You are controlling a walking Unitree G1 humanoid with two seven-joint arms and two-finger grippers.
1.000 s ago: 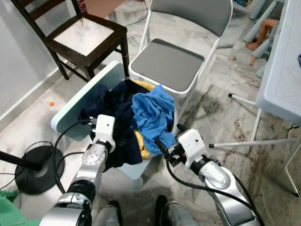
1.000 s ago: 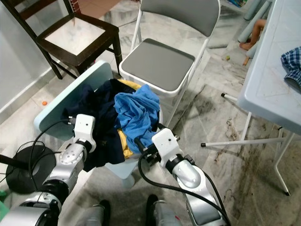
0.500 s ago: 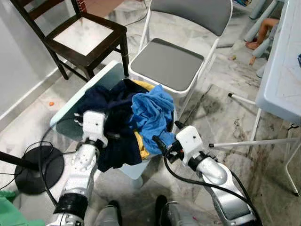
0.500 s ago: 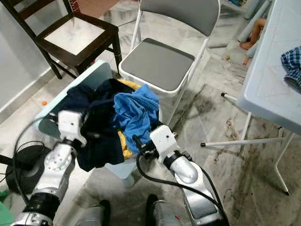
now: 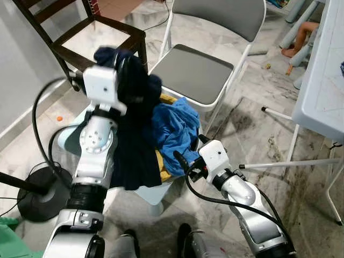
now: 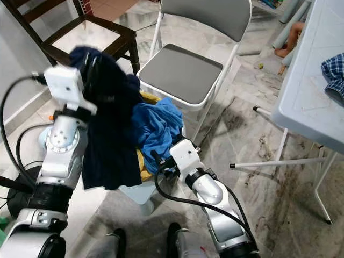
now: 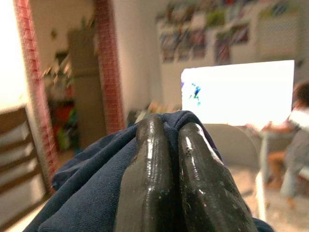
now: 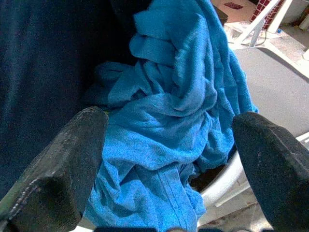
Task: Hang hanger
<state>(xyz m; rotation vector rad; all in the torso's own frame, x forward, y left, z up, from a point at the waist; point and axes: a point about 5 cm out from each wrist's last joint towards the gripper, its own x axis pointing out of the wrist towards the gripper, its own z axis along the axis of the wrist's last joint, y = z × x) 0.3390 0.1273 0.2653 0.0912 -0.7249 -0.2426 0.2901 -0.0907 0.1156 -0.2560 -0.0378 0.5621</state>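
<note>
No hanger anywhere to be made out. Navy garment (image 5: 131, 129) pinched in the closed left gripper (image 7: 174, 145), lifted above the laundry basket (image 5: 153, 192), hanging long axis down. Blue cloth (image 5: 174, 126) and yellow cloth heaped inside the basket. Right gripper (image 8: 169, 154) spread wide, empty, just beside the basket's blue cloth.

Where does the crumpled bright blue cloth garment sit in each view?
Left eye view: crumpled bright blue cloth garment at centre, atop the laundry pile.
Right eye view: left of centre.
Left wrist view: not in it.
Right wrist view: centre, between the open fingers.
Shared landmark: the grey-seated white folding chair, just beyond the garment; also.
</note>
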